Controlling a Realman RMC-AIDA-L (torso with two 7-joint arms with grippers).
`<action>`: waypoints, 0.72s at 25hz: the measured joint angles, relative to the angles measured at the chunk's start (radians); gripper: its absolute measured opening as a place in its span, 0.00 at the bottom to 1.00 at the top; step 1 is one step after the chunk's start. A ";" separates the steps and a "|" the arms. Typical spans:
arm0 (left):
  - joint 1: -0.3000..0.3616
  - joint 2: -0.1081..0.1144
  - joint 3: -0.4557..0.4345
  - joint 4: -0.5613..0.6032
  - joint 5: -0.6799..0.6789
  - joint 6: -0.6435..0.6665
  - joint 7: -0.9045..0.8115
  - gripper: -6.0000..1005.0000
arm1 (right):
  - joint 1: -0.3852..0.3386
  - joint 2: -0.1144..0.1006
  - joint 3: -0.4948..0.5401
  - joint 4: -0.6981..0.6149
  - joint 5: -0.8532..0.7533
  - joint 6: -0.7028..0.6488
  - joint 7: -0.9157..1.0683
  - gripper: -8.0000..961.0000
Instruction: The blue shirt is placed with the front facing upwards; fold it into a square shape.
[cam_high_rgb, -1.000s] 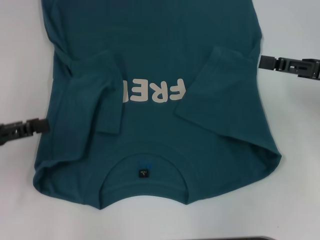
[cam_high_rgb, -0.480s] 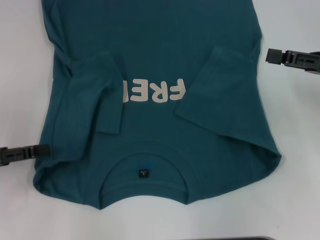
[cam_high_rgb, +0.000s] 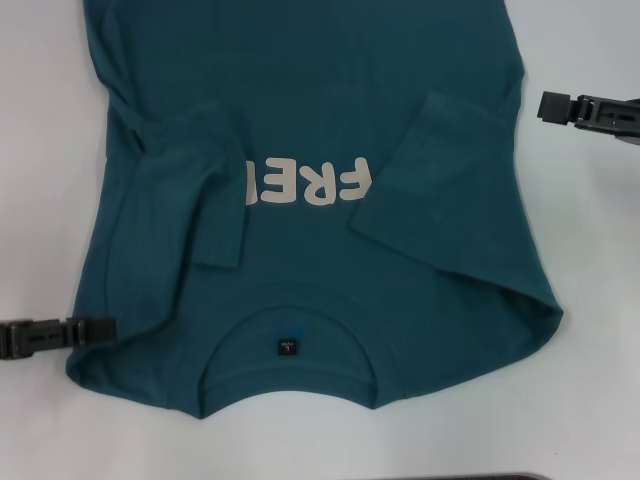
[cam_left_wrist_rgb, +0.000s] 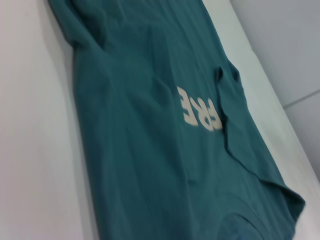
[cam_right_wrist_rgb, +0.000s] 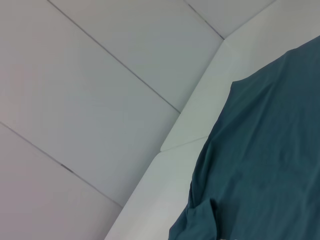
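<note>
Lying between my grippers on the white table (cam_high_rgb: 40, 150), the blue shirt (cam_high_rgb: 310, 120) showed cream "FRE" and a black neck label (cam_high_rgb: 287, 346). My left gripper (cam_high_rgb: 108, 328) touched its shoulder edge, my right gripper (cam_high_rgb: 545, 104) hung beside it; whether either was clenched, I could not tell.

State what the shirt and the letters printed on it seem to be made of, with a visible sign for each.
Shirt: soft matte knit, probably cotton; it creases and drapes limply. Letters: flat cream print, likely ink or vinyl, with sharp edges and no weave showing.

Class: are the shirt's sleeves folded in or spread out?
Folded in: both sleeves of the blue shirt lie over its front, covering the ends of the lettering.
</note>
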 joint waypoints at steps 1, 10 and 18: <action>0.000 0.000 0.004 0.000 0.003 0.003 0.001 0.76 | 0.000 -0.001 0.000 0.000 0.000 0.000 0.001 0.58; -0.003 -0.006 0.007 -0.011 0.024 0.024 0.002 0.76 | 0.005 -0.002 0.000 0.000 0.000 0.004 0.003 0.58; -0.006 0.016 0.002 -0.040 0.025 0.036 -0.022 0.76 | 0.007 -0.004 0.000 0.000 0.000 0.004 0.005 0.58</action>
